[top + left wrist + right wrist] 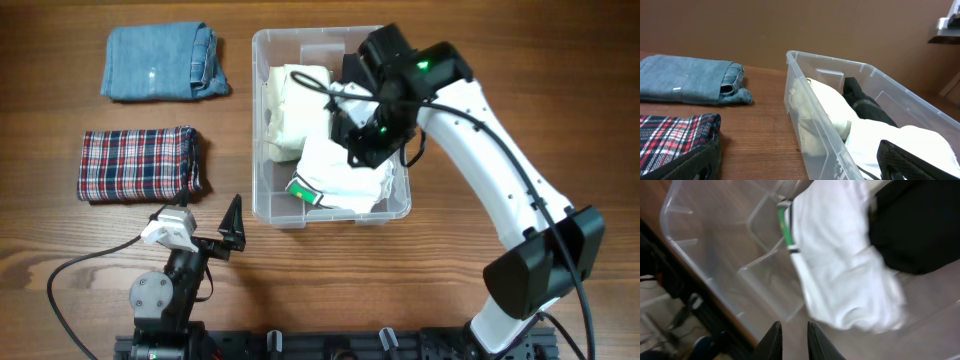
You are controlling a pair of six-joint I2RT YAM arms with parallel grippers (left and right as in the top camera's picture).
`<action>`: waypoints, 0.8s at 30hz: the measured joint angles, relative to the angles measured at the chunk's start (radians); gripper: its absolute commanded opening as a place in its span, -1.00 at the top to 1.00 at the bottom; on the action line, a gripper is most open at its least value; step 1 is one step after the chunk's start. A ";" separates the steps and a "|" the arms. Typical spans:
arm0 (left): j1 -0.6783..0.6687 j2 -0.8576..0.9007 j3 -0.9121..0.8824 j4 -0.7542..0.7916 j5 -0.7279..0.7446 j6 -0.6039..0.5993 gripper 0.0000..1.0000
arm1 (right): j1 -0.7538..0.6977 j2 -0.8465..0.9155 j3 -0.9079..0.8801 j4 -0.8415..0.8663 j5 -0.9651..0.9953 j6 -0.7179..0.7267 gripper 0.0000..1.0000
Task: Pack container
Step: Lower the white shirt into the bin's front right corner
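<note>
The clear container (258,130) stands at the table's middle; it also shows in the left wrist view (840,65) and the right wrist view (715,255). Inside lie a cream garment (290,100) (825,105), a black garment (865,102) (920,225) and a white garment with a green label (345,180) (910,140) (840,255). My right gripper (358,152) (791,340) hovers over the container's near part, its fingers slightly apart and empty, just beside the white garment. My left gripper (205,232) (800,170) is open and empty, near the container's front left corner.
Folded blue jeans (160,62) (685,77) lie at the far left. A folded red plaid shirt (135,163) (670,135) lies nearer, left of the container and just beyond my left gripper. Bare wood lies between them and the container.
</note>
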 measured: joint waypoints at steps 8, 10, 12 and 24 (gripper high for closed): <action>0.000 0.000 0.000 0.000 0.000 0.000 -1.00 | 0.077 0.000 -0.047 0.005 0.056 0.207 0.75; 0.000 0.000 0.000 0.000 0.000 0.000 -1.00 | 0.077 0.000 -0.090 0.050 0.076 0.255 0.81; 0.000 0.000 0.000 0.000 0.000 0.000 -0.99 | 0.075 0.009 -0.127 0.078 0.095 0.306 0.84; 0.000 0.000 0.000 0.000 0.000 0.000 -1.00 | 0.071 0.220 -0.169 0.225 0.219 0.457 0.81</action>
